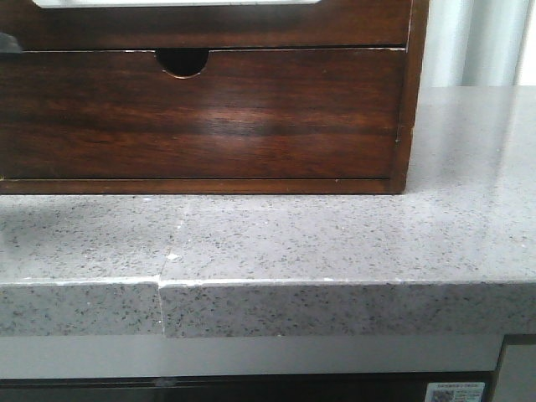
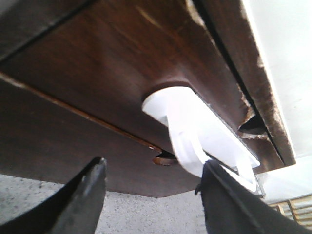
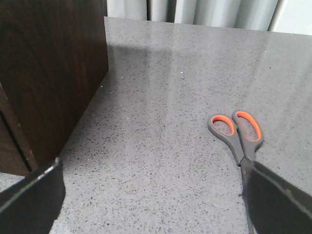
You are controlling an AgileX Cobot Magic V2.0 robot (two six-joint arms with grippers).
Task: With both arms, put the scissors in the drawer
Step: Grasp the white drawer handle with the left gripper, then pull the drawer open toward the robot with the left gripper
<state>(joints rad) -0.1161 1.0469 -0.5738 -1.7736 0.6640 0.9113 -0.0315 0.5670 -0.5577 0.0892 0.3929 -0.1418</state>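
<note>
Front cam sits low, near the counter's (image 1: 335, 243) front edge, facing straight at the drawer (image 1: 201, 117) front, close enough that the cabinet frame (image 1: 405, 92) is cut off at top and left. Left wrist cam is v. close to the drawer's wood, tilted (shares the notch w/ front view). Right wrist cam looks down over the counter beside the cabinet's side, scissors (image 3: 239, 134) in view.
</note>
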